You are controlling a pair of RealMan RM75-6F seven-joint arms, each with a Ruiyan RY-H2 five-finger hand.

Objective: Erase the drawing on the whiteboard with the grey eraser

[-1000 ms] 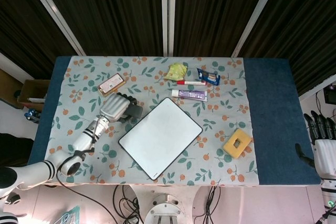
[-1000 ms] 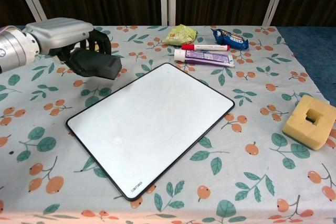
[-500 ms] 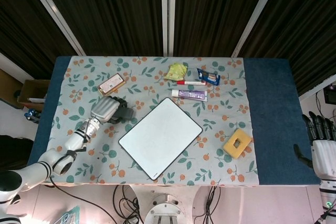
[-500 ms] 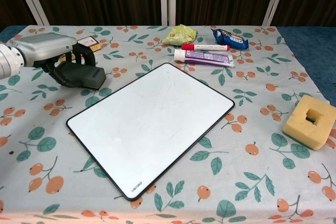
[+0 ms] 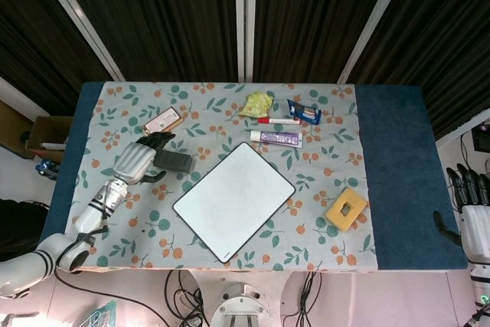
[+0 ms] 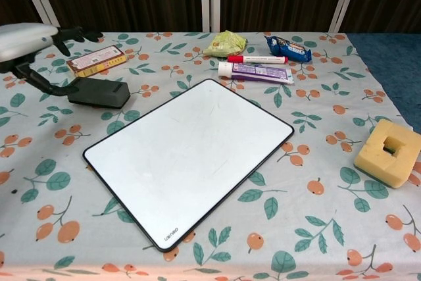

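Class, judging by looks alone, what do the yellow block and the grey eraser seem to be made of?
Yellow block: probably sponge foam, matte, with a porous look, soft edges and a square hole. Grey eraser: dark, dull slab, perhaps felt or foam; the texture is too small to tell.

A table (image 5: 398, 181) with a dark blue top stands before a wall of dark ribbed panels (image 5: 168, 21) split by pale metal strips (image 5: 240, 21). A floral tablecloth (image 6: 316, 228) covers most of it. Cables (image 5: 184, 292) trail over the pale floor beneath, and a cardboard box (image 5: 47, 137) sits at the left
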